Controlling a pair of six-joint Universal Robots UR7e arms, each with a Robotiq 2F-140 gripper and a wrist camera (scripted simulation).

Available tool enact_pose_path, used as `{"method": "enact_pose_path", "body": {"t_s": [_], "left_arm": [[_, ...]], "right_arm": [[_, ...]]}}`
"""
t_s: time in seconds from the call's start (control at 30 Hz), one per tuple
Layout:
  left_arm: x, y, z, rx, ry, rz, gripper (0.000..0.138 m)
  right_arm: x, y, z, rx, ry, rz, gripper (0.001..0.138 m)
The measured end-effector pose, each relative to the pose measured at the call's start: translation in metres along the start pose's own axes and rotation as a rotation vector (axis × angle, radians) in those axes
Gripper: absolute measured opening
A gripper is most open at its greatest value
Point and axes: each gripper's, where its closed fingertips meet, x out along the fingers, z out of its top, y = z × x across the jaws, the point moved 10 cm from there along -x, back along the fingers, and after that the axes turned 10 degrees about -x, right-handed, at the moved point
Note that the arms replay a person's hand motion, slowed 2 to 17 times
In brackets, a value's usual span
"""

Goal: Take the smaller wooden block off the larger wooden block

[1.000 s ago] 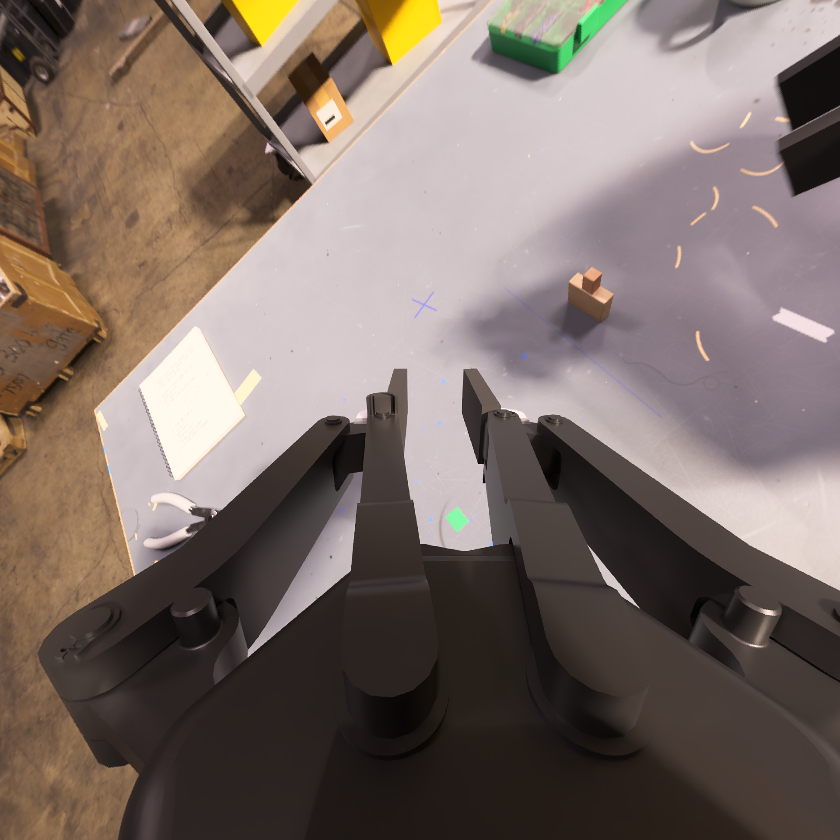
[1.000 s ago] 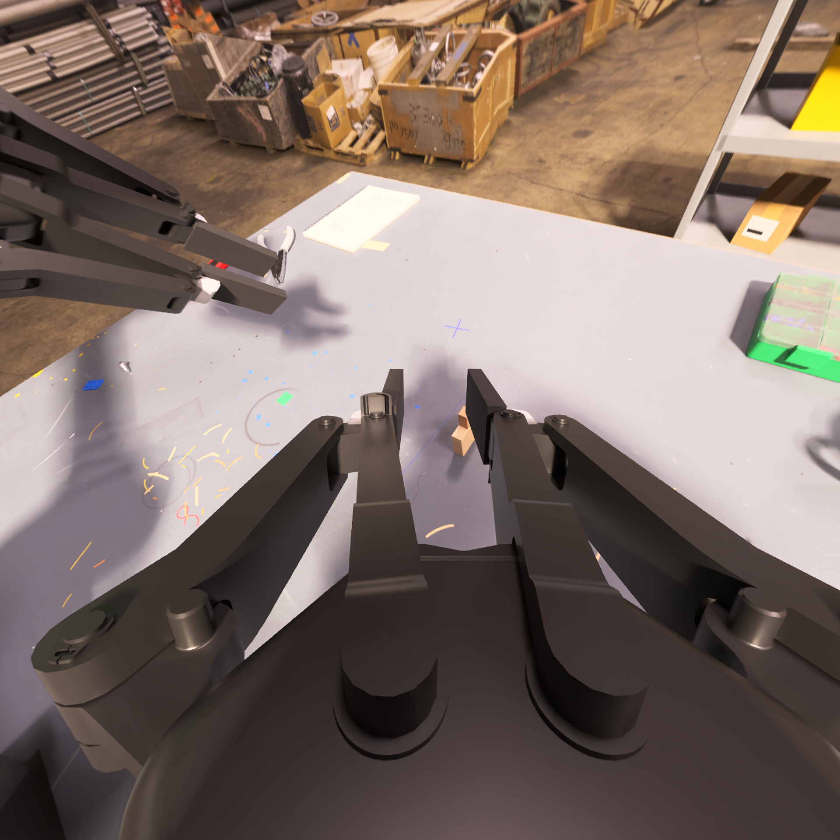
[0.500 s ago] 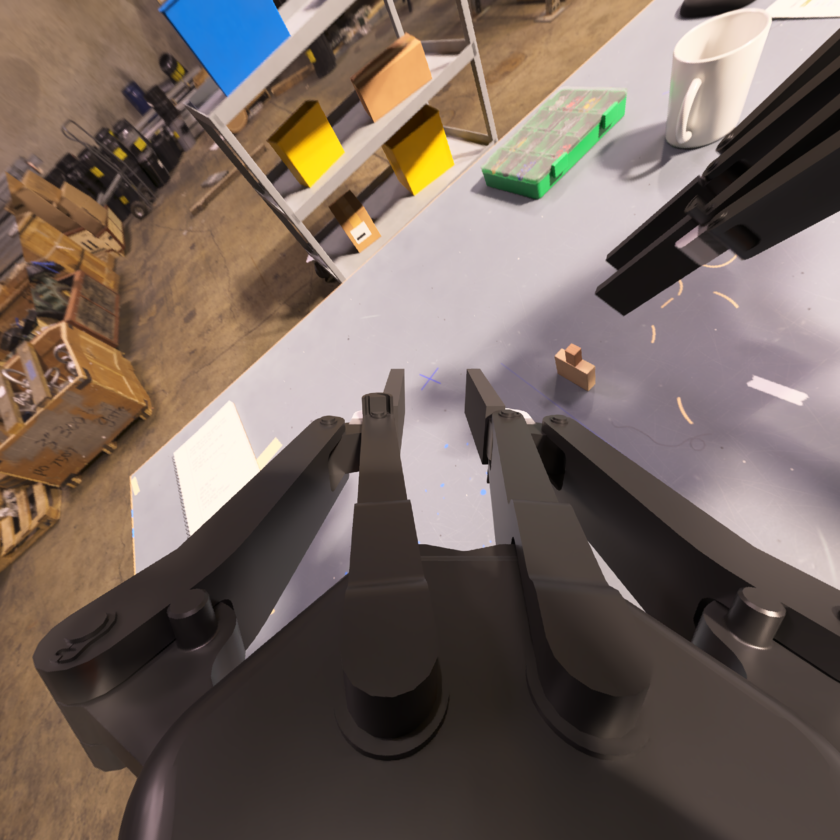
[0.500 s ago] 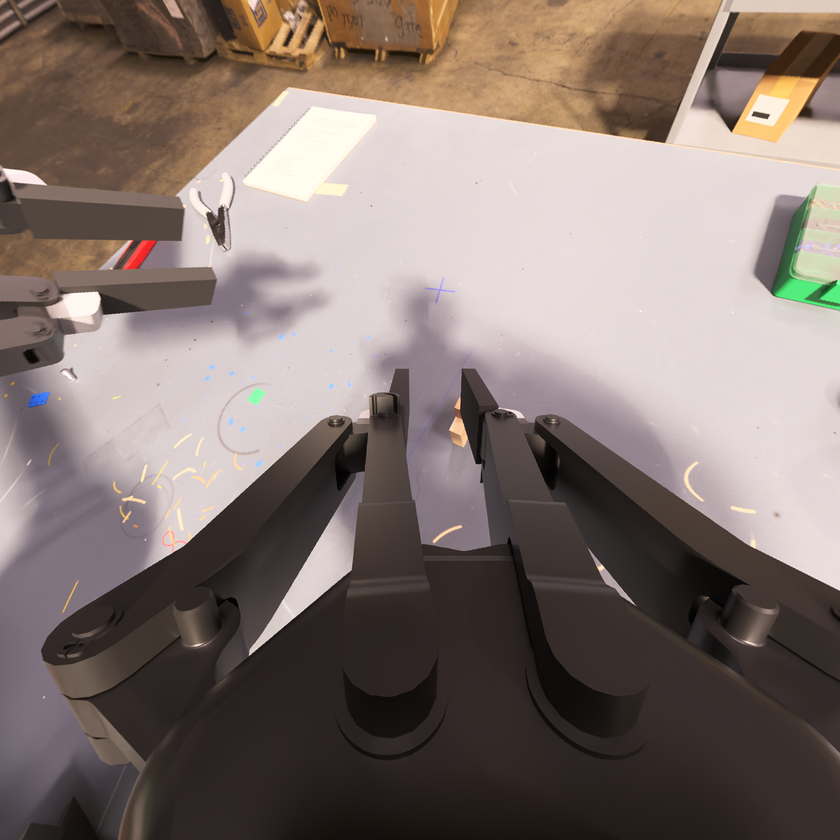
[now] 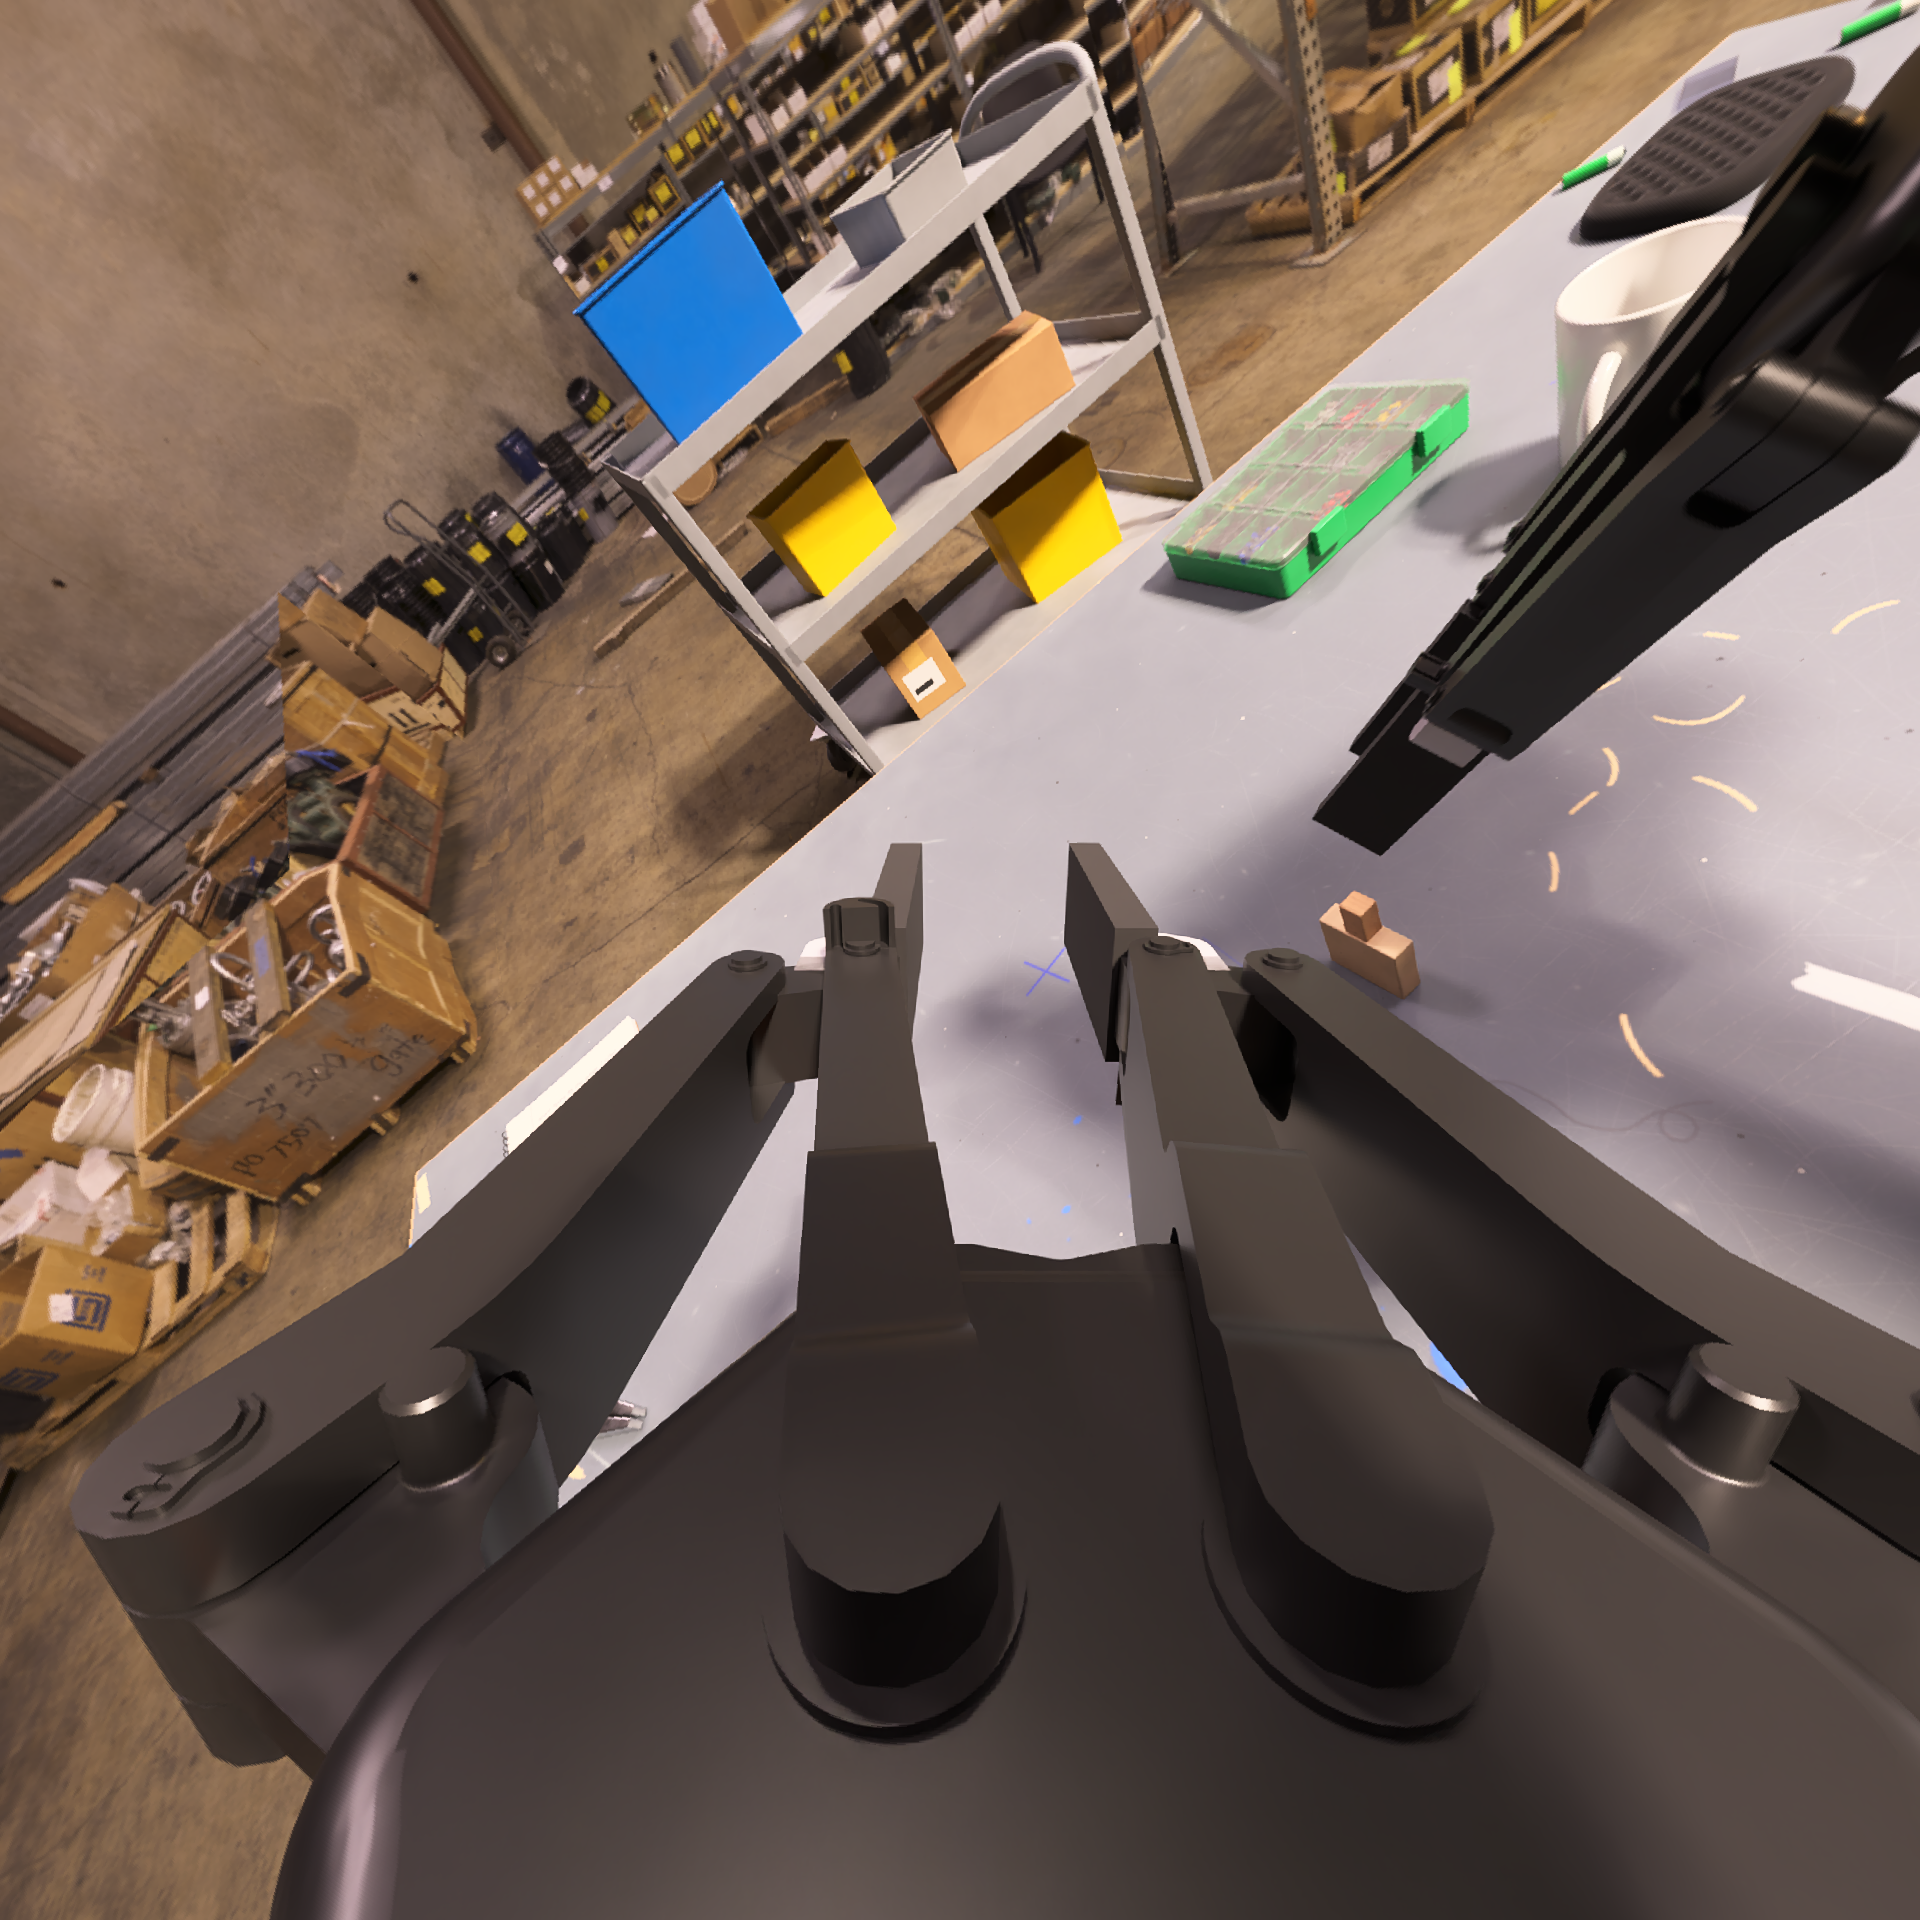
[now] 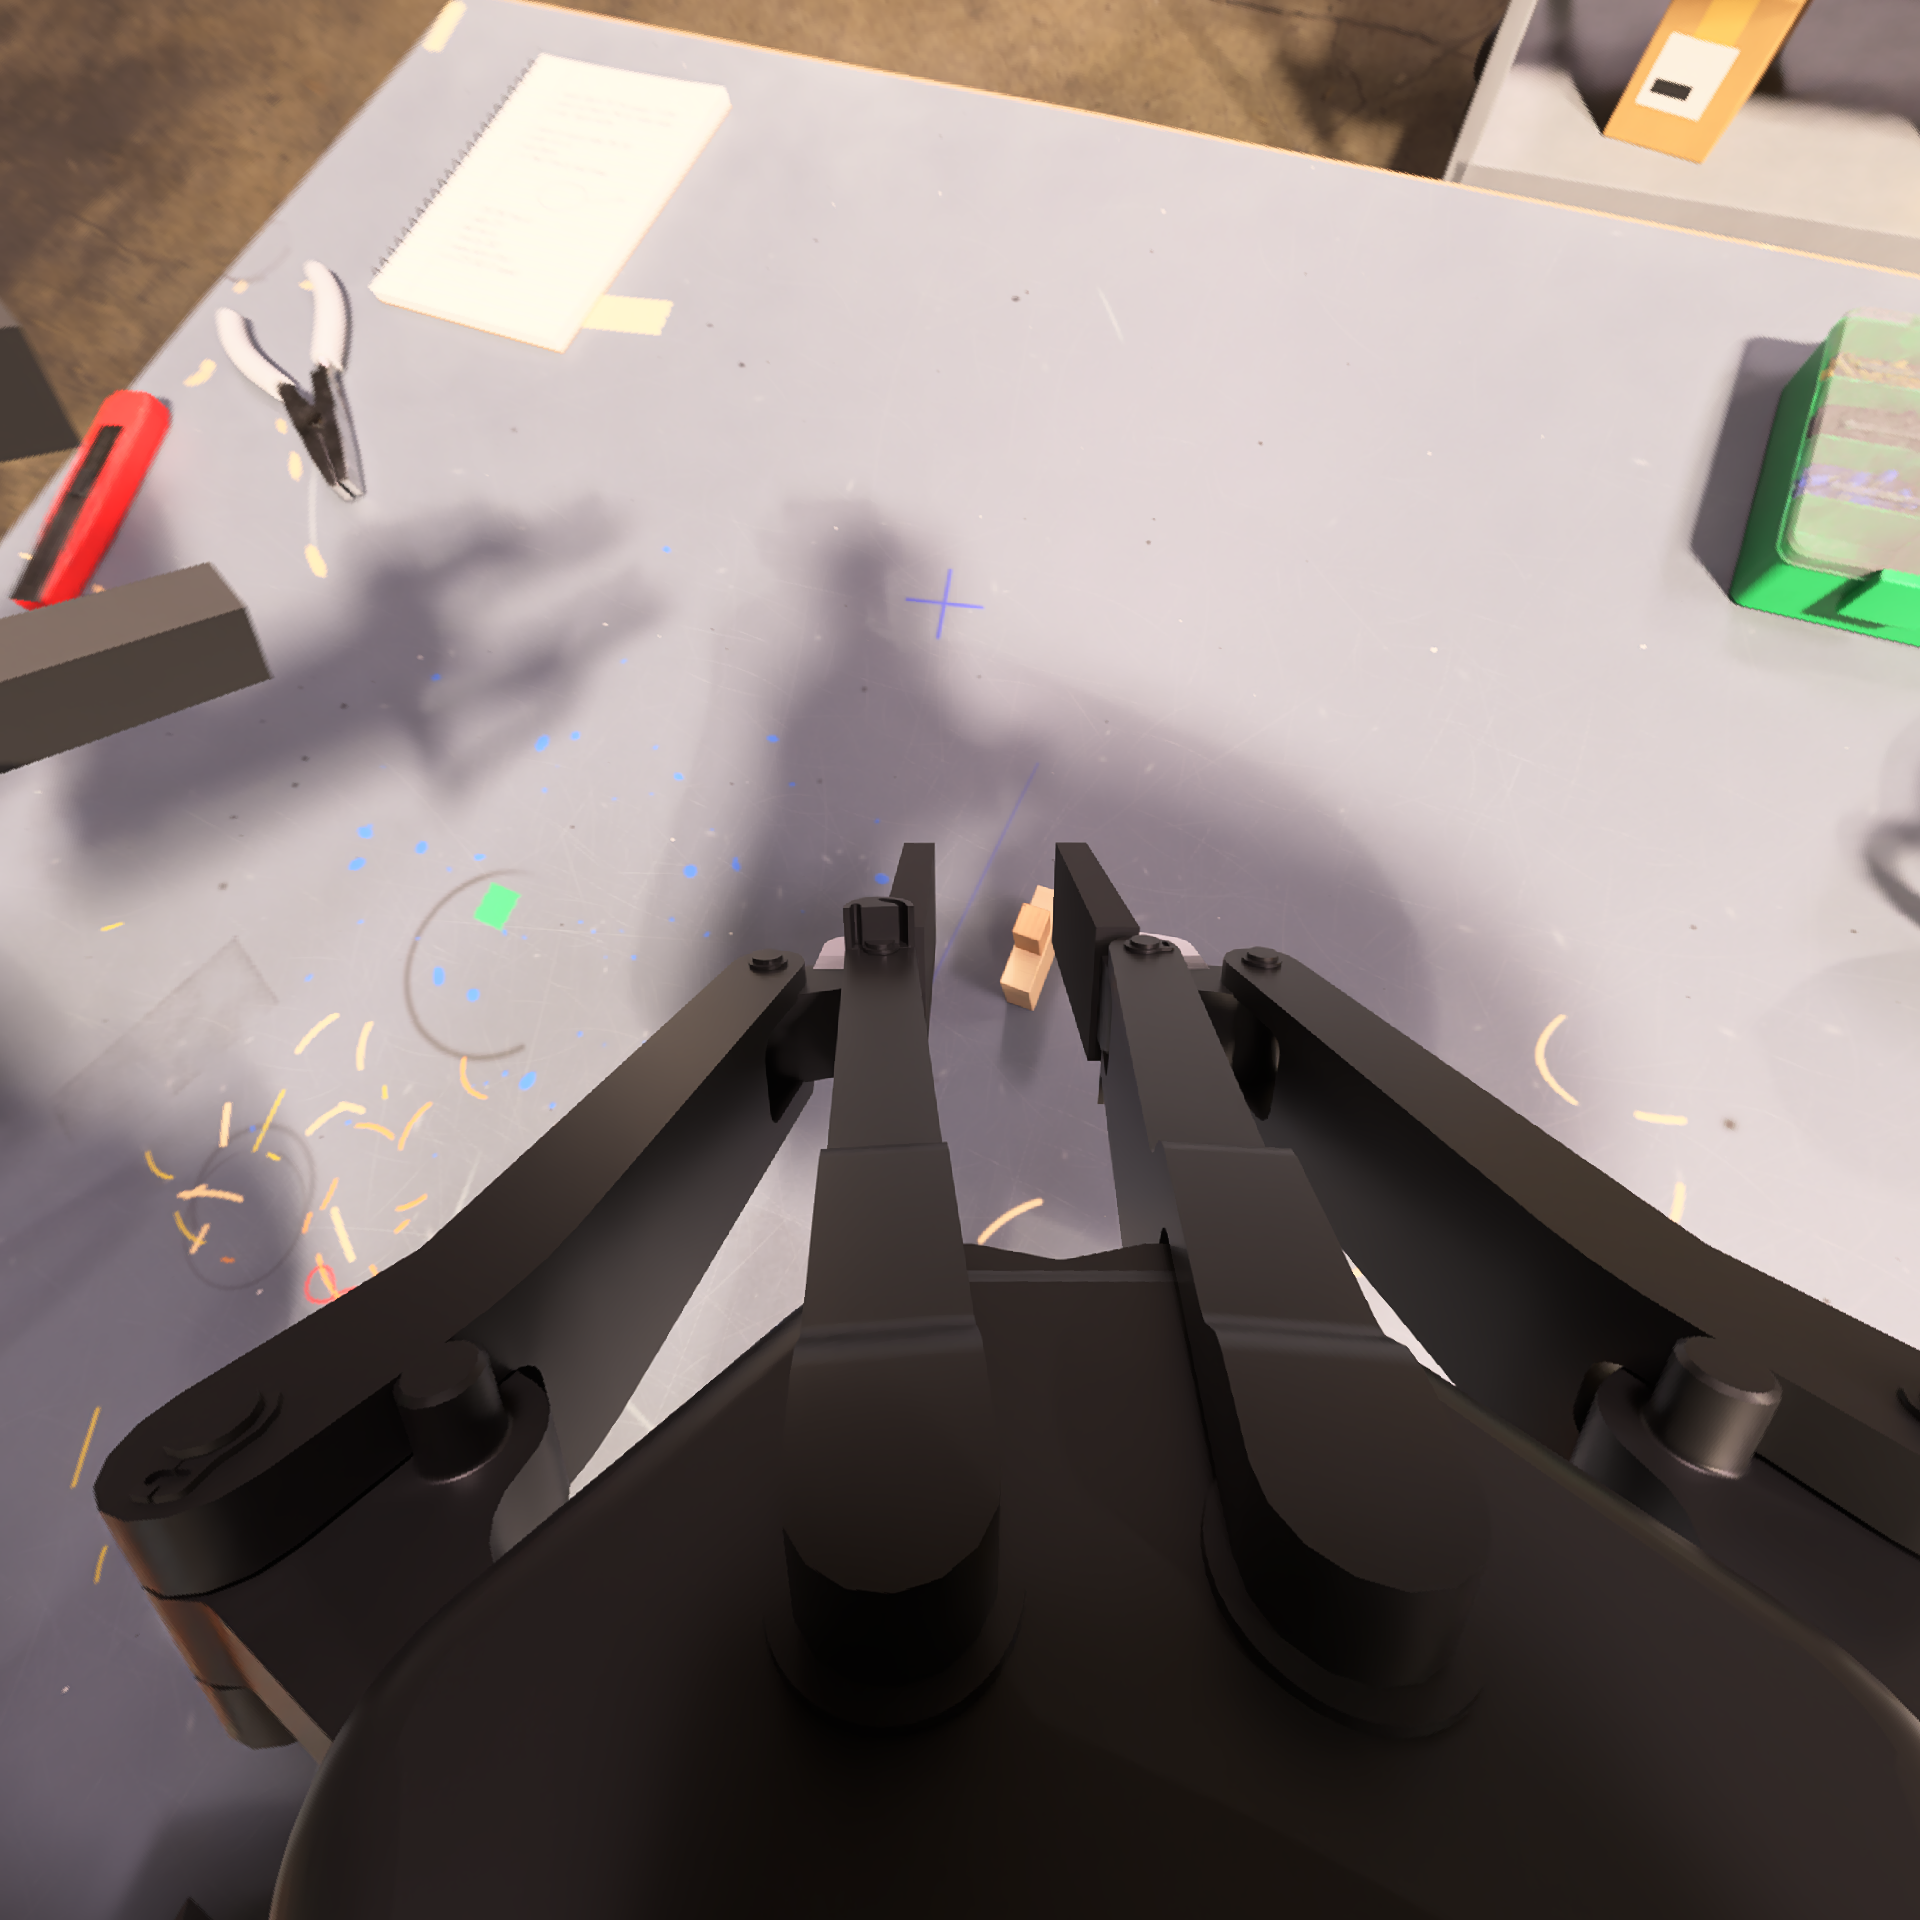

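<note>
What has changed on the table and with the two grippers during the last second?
The right gripper has come lower and closer to the blocks, tilting to look more steeply down. The left gripper has swung its aim up and away, so the blocks now lie off to its right. Nothing was gripped or released. The smaller wooden block still sits on the larger wooden block, and both grippers stay open.

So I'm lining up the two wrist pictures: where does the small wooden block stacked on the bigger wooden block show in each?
Left wrist view: the small wooden block sits on the larger wooden block, right of centre, beyond the left gripper.
Right wrist view: near centre, partly hidden by a fingertip of the right gripper.
Shared landmark: the blue cross mark on the grey table.
</note>
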Motion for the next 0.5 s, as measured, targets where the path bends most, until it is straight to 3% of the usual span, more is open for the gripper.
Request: {"method": "enact_pose_path", "body": {"t_s": [0.27, 0.5], "left_arm": [[-0.004, -0.004, 0.001, 0.002, -0.019, -0.023, 0.037], [-0.005, -0.005, 0.001, 0.011, -0.003, -0.040, 0.037]], "right_arm": [[0.012, -0.003, 0.006, -0.004, 0.089, -0.079, 0.031], [0.023, -0.007, 0.009, 0.032, 0.144, -0.086, 0.031]]}}
